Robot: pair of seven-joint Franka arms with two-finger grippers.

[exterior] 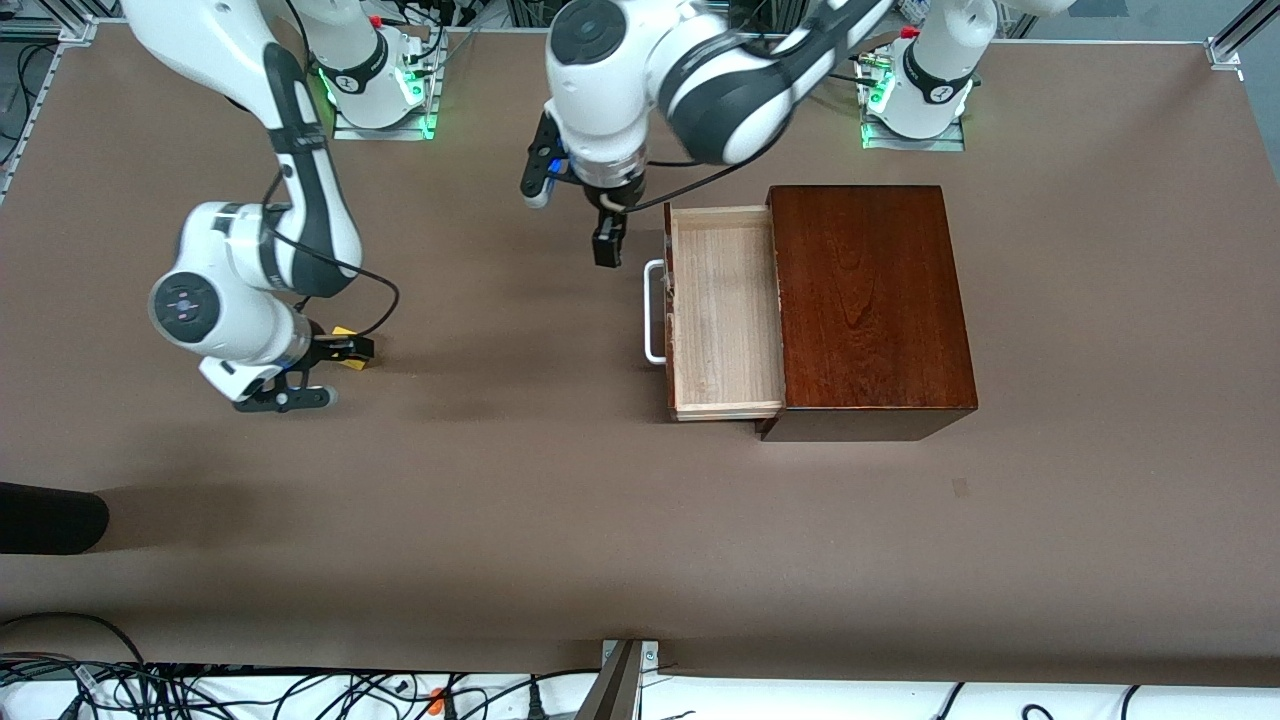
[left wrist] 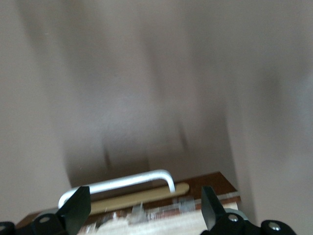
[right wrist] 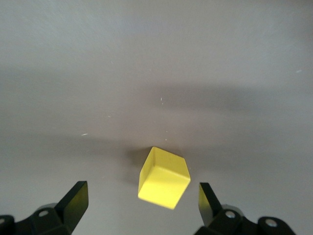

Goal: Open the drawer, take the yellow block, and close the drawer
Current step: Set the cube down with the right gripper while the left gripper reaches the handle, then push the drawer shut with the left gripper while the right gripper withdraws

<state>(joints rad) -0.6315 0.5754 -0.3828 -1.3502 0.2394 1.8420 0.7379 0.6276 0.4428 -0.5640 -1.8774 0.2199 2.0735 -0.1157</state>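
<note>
Standing pulled out of the dark box (exterior: 868,300) toward the right arm's end of the table: the drawer (exterior: 725,310), its pale tray looking bare, its white handle (exterior: 654,312) running along the front face, long axis pointing from the bases toward the front camera. Hovering high above that handle, at the end nearer the bases and on the side away from the box: the left gripper (exterior: 607,240), fingers spread wide with nothing between them — in the left wrist view the handle (left wrist: 117,185) lying across the gap between both fingers. Likely calling next for a push on the drawer front toward the box, straight along the tray's slide, so the left arm being the nearer one by a long way.

Lying well apart from the drawer, toward the right arm's end of the table: the yellow block (exterior: 349,346), on the tabletop. Hovering well above it: the right gripper (exterior: 352,349), fingers parted and released, the block (right wrist: 164,178) tilted corner-on below them and touching neither.

Hiding most of the block in the front view — the right gripper's dark fingers. Smearing the left wrist view: motion blur, leaving the tray's edge hard to make out.
</note>
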